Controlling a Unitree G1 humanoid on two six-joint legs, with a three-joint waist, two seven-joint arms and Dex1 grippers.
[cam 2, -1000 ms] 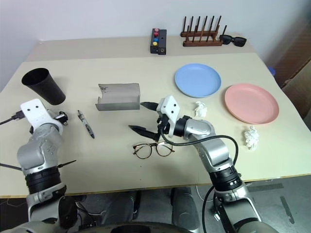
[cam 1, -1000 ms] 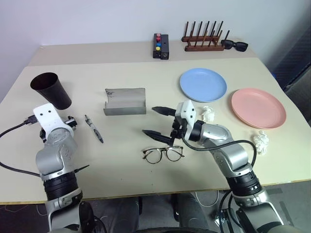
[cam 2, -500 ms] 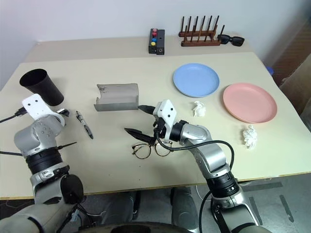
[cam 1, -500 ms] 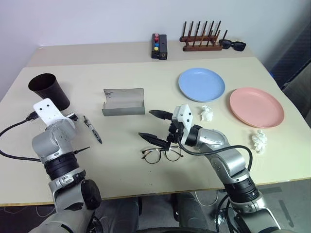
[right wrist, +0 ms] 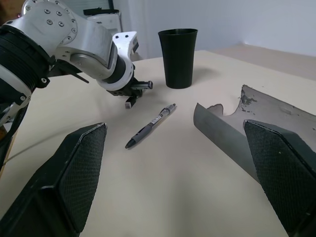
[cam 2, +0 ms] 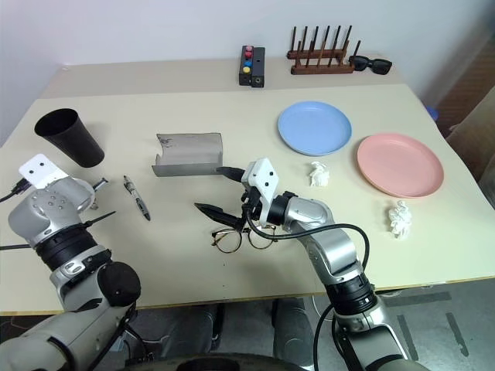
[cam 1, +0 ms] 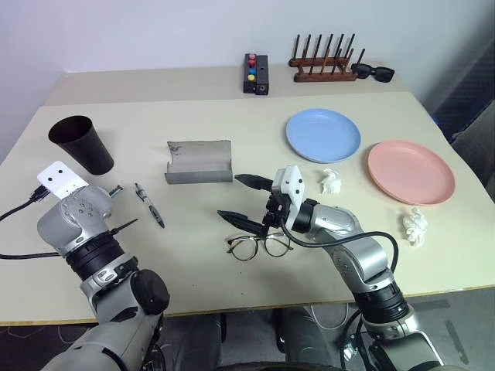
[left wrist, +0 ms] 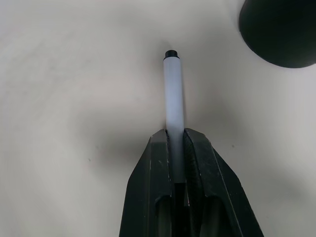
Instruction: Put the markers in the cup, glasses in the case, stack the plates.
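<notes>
- Two markers: white one (left wrist: 173,94) clamped in left gripper (left wrist: 174,143); dark one (cam 1: 148,205) on beige table (cam 1: 232,166).
- Two plates, blue (cam 1: 323,134) and pink (cam 1: 411,171), apart.
- One cup (cam 1: 81,144), one case (cam 1: 199,161), one glasses (cam 1: 259,246).
- Right gripper (cam 1: 244,201) spread wide above glasses.
- White wall (cam 1: 155,31) behind.

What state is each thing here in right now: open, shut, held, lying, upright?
Left end effector: shut on the white marker.
White marker: held.
Dark marker: lying on the table.
Cup: upright, markers not in it.
Case: open, nothing in it.
Glasses: folded, lying on the table.
Right end effector: open, above the glasses.
Blue plate, pink plate: apart, unstacked.
</notes>
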